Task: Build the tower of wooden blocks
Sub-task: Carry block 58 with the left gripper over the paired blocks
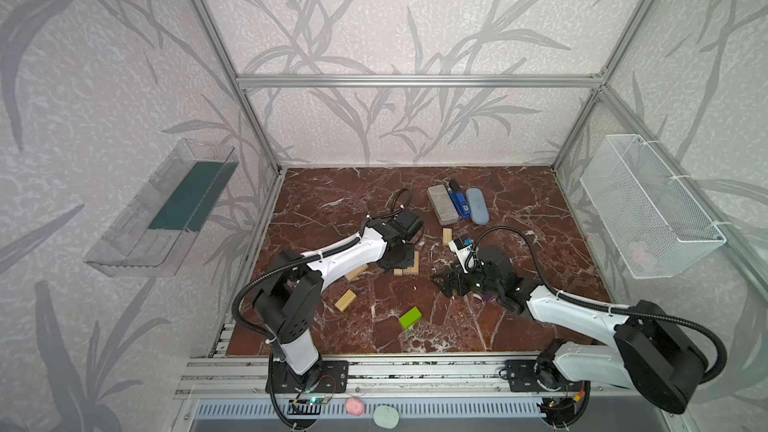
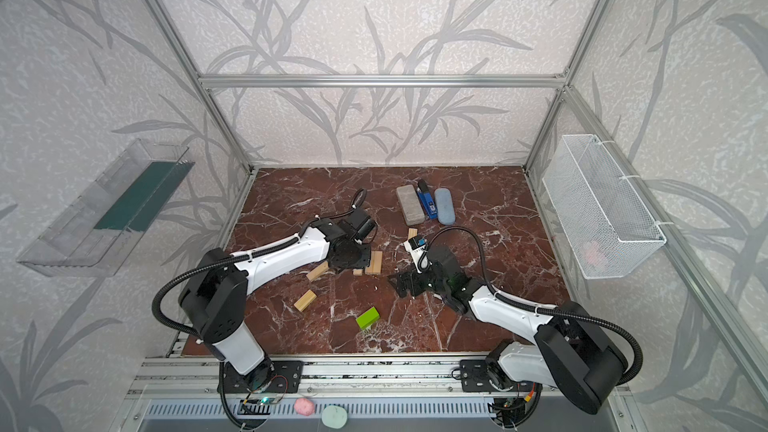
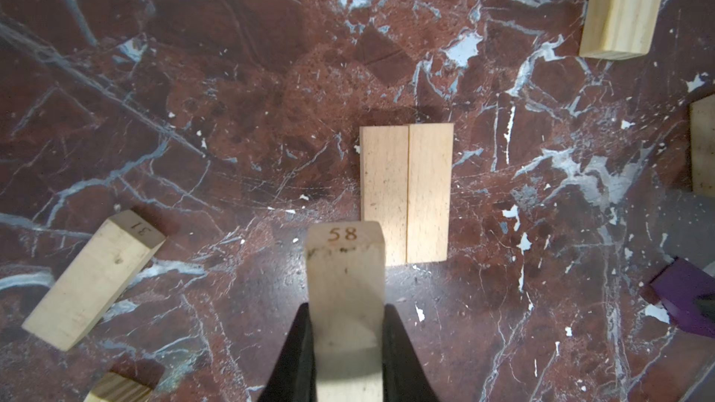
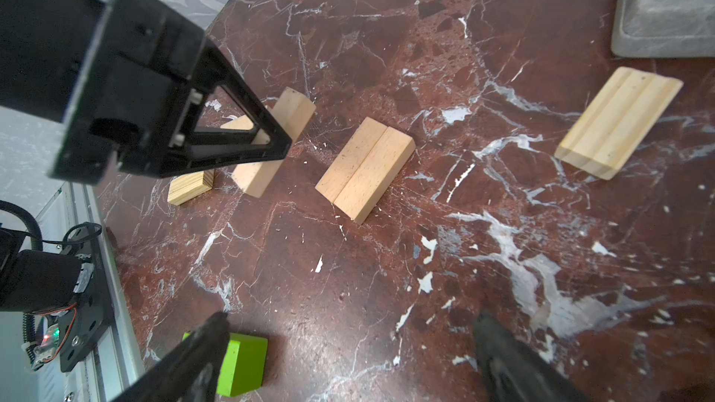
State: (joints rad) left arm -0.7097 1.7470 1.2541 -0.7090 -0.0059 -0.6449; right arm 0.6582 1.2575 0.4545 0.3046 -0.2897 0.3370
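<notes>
Wood planks (image 3: 406,195), two, touching; green block (image 4: 243,361), one; purple block (image 3: 685,303), one.

Two wood blocks (image 3: 385,187) side by side

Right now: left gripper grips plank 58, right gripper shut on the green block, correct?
No. The right gripper is open, jaws wide apart in the right wrist view; the green block lies free on the table. The left gripper does grip plank 58.
</notes>
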